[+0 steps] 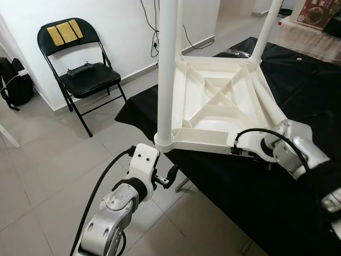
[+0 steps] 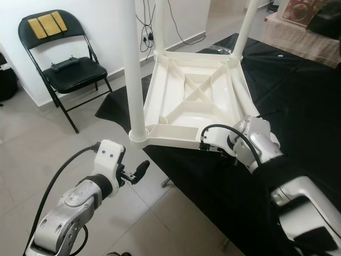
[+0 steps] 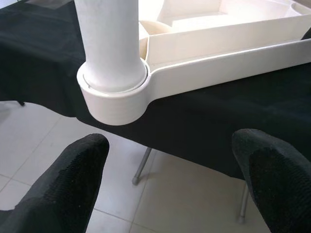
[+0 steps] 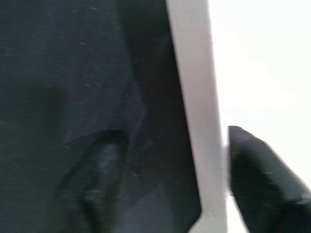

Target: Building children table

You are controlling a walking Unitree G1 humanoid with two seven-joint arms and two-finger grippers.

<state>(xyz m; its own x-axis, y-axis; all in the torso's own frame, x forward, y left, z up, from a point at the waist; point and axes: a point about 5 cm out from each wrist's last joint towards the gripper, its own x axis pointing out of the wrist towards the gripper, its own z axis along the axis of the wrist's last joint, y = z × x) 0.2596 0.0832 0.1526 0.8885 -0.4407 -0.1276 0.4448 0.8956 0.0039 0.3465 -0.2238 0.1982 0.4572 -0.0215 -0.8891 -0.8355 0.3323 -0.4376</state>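
A large work surface draped in a black cloth is seen on the right of the scene, standing on a floor of pale grey tiles. On the cloth a white plastic children's table is laid upside down, its ribbed underside facing up, with one corner overhanging the cloth's near edge. At that corner a white table leg is seated upright in its round socket; two more legs are raised at the far corners. By the white wall a black folding chair is placed, with yellow pads on its backrest and a dark handheld device on its seat. A black backpack is leant at the left edge, and a red printed box is set at the far right; its writing cannot be read.

The left gripper is held below and just beside the socketed corner, its two black fingers spread wide with nothing between them. The right gripper is placed at the tabletop's near rim, and that white rim is seen between its open fingers.
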